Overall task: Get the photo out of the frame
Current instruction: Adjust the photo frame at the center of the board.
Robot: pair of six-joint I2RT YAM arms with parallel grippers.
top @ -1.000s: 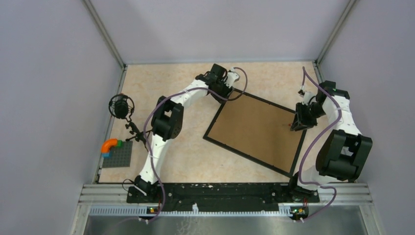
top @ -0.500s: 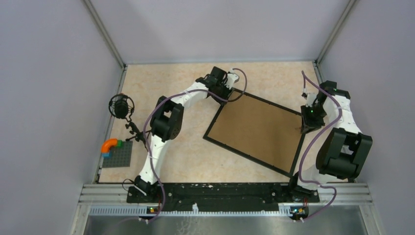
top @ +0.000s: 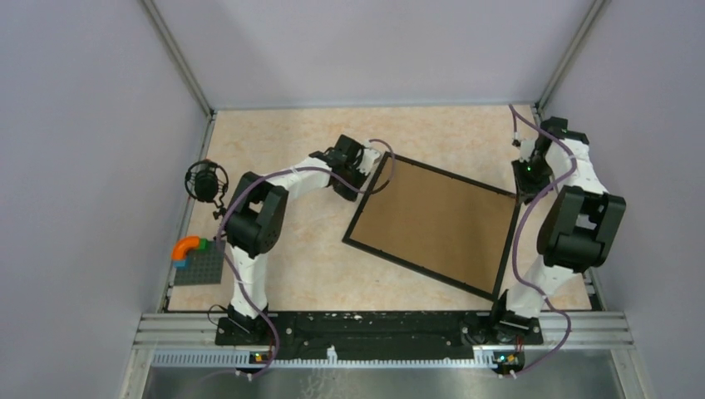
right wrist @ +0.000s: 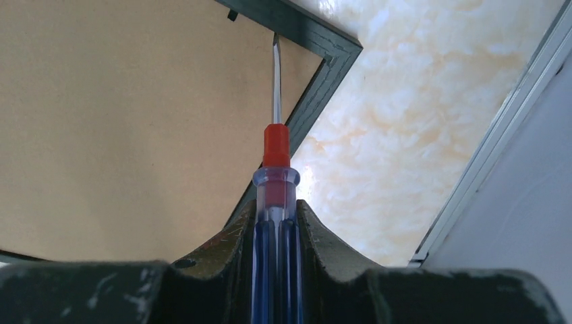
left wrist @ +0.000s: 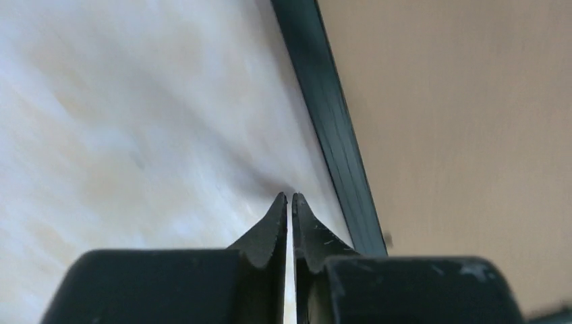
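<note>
One screwdriver (right wrist: 276, 145) sits clamped in right gripper (right wrist: 276, 210); left gripper (left wrist: 291, 199) closed empty beside frame (left wrist: 330, 128).

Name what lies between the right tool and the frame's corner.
A screwdriver, gripped by the right tool, its blade pointing at the frame corner; right wrist view.

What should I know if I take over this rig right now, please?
Left gripper: jaws shut, empty, low beside the left rail of the thin black rectangular frame.
Right gripper: shut on a blue-handled, red-collared screwdriver, tip pointing at the frame's far rail near its right corner.
Frame lies face down, brown board back up; photo not visible.
Done: nothing removed yet.
Left: free the back, lift out the photo.
</note>
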